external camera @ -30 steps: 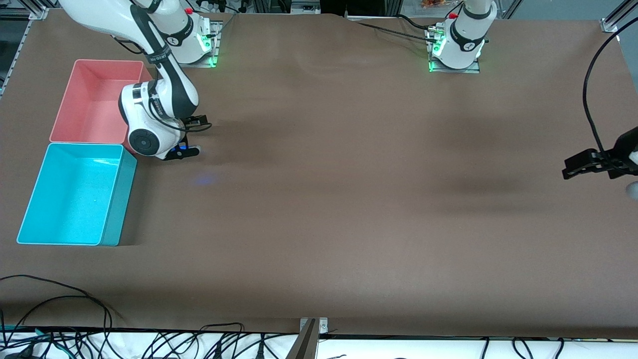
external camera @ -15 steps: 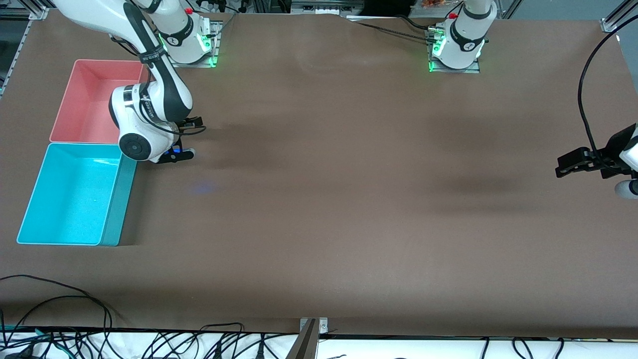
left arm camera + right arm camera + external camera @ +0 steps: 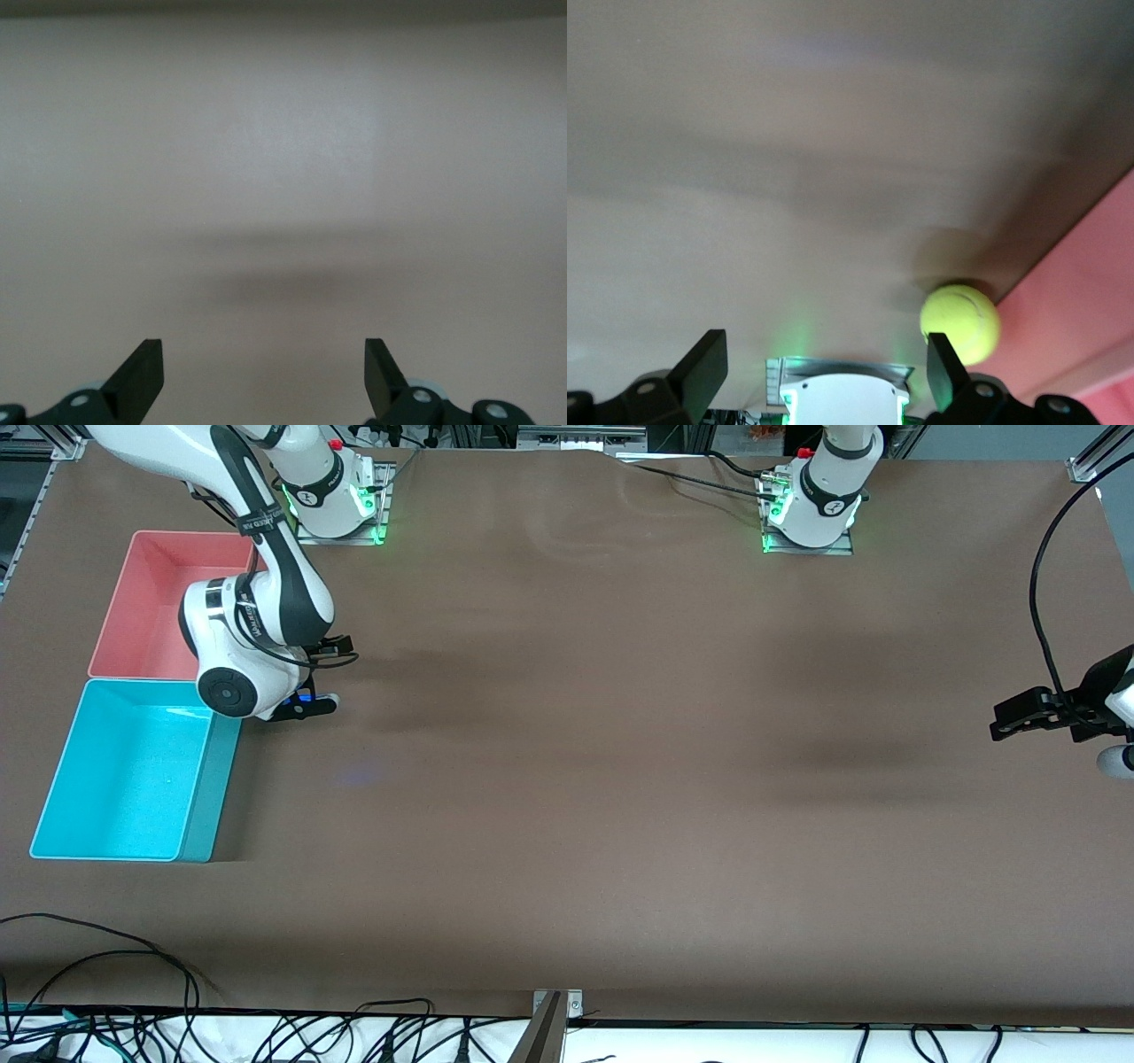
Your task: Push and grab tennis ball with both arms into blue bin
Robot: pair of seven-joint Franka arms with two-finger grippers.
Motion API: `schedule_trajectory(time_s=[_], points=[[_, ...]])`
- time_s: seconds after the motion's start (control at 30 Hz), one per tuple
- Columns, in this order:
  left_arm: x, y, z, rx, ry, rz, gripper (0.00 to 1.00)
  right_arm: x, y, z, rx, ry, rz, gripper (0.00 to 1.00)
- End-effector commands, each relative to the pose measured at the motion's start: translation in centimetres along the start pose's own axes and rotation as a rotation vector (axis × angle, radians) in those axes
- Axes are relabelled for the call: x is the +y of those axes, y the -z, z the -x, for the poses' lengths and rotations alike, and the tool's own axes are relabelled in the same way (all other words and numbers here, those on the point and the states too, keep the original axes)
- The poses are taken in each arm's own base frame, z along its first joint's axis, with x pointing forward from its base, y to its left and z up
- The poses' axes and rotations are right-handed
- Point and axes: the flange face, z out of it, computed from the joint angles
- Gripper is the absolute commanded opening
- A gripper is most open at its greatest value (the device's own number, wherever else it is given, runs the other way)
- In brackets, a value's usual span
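1. The brown table surface (image 3: pixel 585 779) carried two plastic bins at the right arm's end: a rectangular cyan-blue plastic bin (image 3: pixel 53 815) with a pale rim, and a similar pink plastic bin (image 3: pixel 124 611) touching it, farther from the front camera.
2. The right arm's black two-finger gripper (image 3: pixel 824 372) was low over the table beside the corner where the two bins met. Its fingers (image 3: pixel 704 363) stood wide apart with nothing held between them.
3. The small fuzzy yellow-green tennis ball (image 3: pixel 961 323) appeared only in the right wrist view — it rested on the table against the pink bin's outer wall, close to one of the right gripper's fingers, with no grip on it. In the front view the ball was hidden by the right arm's wrist.
4. The left arm's black two-finger gripper (image 3: pixel 264 376) hung over bare table at the left arm's end, well apart from the bins and the ball. Its fingers (image 3: pixel 142 372) were spread fully and empty — the arm waited.
5. The blue bin's interior showed nothing inside.
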Motion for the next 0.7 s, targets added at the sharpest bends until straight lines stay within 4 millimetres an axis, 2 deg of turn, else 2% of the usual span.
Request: schedule_trajectory(time_s=[0.0,0.13,0.23,0.43,0.57,0.67], points=[[-0.2,0.2,0.2,-0.013,-0.018,-0.013,1.00,0.1,1.2,0.6,-0.002,0.029,0.025,1.00],[-0.2,0.2,0.3,-0.018,-0.017,-0.014,1.00,0.3,1.5,1.1,0.003,0.116,0.056,1.00],[-0.2,0.2,0.4,-0.020,-0.017,-0.014,1.00,0.7,0.6,1.8,-0.007,0.183,0.070,1.00],[-0.2,0.4,0.7,-0.029,-0.015,-0.015,1.00,1.4,-2.8,3.4,-0.043,0.288,0.140,1.00],[-0.2,0.3,0.7,-0.035,-0.015,-0.015,1.00,1.5,-4.8,4.8,-0.004,0.388,0.169,1.00],[-0.3,0.4,0.8,-0.040,-0.015,-0.015,1.00,1.3,-7.0,5.6,-0.001,0.434,0.173,1.00]])
